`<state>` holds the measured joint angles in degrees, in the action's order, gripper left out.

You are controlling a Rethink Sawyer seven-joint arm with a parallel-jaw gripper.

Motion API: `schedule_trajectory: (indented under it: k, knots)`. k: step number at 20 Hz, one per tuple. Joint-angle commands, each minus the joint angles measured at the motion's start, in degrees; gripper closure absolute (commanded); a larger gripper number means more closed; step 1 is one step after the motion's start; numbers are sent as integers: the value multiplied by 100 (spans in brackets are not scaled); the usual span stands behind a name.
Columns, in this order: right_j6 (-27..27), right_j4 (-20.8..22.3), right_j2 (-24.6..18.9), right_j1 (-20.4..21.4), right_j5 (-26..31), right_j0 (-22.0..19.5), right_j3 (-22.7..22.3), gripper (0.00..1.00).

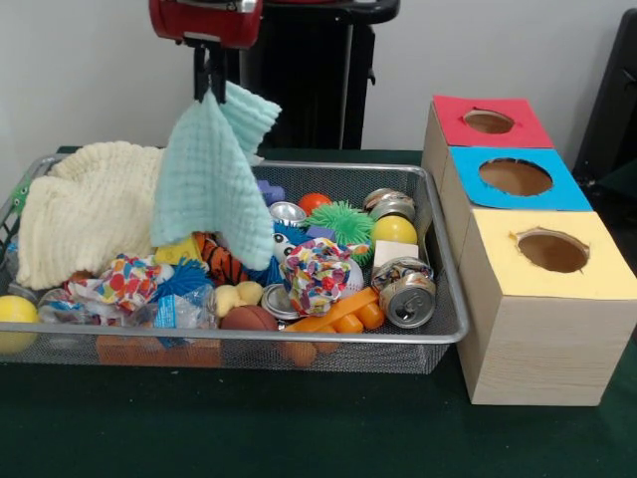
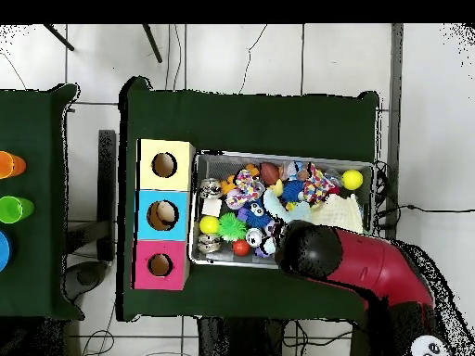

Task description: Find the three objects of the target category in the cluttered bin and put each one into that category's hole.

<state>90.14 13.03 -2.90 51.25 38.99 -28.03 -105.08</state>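
Observation:
My gripper [image 1: 210,92] is shut on the top corner of a mint-green cloth [image 1: 209,184] and holds it hanging over the back left of the wire-mesh bin [image 1: 328,339]. A crumpled see-through bottle with a blue label [image 1: 182,311] lies among toys at the bin's front left. Other bottles do not show clearly. The blue-surround hole [image 1: 515,177] is in the middle wooden box to the right of the bin. In the overhead view the arm [image 2: 353,260] hides the gripper, and the blue hole [image 2: 162,215] lies left of the bin [image 2: 197,209].
A cream cloth [image 1: 90,204] covers the bin's left part. Shiny cans [image 1: 408,294] [image 1: 390,204] lie at its right end, with balls and toys between. The red-surround hole [image 1: 488,121] and the yellow-surround hole [image 1: 552,249] flank the blue one.

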Motion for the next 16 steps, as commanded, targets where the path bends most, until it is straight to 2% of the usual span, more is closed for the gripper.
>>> schedule_trajectory:
  k: [1,7,11,16]
  knots:
    - [486,-509,-740,-74,-119,235,-986,100]
    - [1107,-823,-529,4,-268,812,-1046,100]
    - [1189,-949,-420,-167,-616,995,-1057,100]
    - [1147,-864,-276,-550,-1175,1083,-1000,100]
